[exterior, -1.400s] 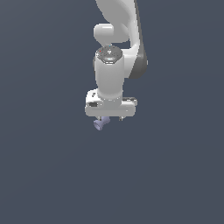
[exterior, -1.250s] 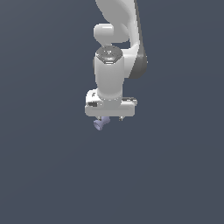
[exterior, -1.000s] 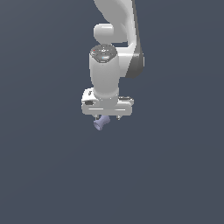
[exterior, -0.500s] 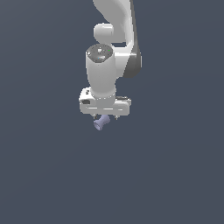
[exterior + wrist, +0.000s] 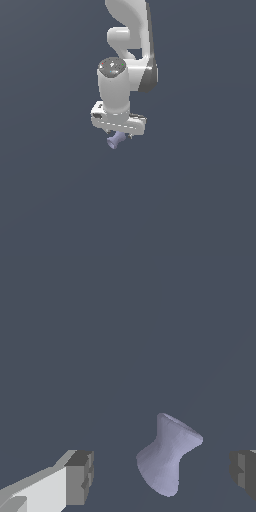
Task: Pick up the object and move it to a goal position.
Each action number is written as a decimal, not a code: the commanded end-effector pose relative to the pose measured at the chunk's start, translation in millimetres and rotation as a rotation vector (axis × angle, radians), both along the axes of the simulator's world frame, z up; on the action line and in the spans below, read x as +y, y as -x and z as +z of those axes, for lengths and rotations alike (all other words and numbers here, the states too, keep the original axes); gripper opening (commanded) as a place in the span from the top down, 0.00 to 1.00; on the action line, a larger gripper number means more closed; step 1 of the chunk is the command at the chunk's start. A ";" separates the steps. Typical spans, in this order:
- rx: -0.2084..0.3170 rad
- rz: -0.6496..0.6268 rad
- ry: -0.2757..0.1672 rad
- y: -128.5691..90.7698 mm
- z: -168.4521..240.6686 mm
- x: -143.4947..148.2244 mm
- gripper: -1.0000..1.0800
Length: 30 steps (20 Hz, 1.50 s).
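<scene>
The gripper stands wide open in the wrist view, its two dark pads well apart with clear gaps on either side of the object, so it has hold of nothing; the object, a small lavender-blue piece with a short stem and a wider flared end, lies tilted between the pads, nearer one than the other; in the exterior view the gripper hangs straight down from the white arm, and the object shows just beneath the hand, its flared end turned toward the exterior view's left; whether it rests on the dark grey floor or touches a pad cannot be told from here. The step in hand looks to be the grasp itself; to do it well, I would centre the hand so both pads meet the piece together, aim for the narrow waist and not the flare, where a pad could slip off the curve, and close slowly, since an uneven closing may roll so small a piece aside; only with a firm hold should the lift toward the goal begin.
</scene>
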State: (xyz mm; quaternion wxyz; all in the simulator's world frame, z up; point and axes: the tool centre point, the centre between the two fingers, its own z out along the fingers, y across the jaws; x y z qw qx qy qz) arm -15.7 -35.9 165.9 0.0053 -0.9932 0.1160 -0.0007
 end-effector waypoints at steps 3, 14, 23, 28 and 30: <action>0.002 -0.118 0.001 12.6 -16.4 -5.9 0.04; 0.005 -0.393 0.007 44.9 -51.1 -20.1 0.04; 0.005 -0.474 0.010 55.1 -60.5 -24.4 0.04; 0.005 -0.469 0.010 54.9 -63.2 -24.1 0.04; 0.005 -0.470 0.010 55.1 -68.6 -24.2 0.04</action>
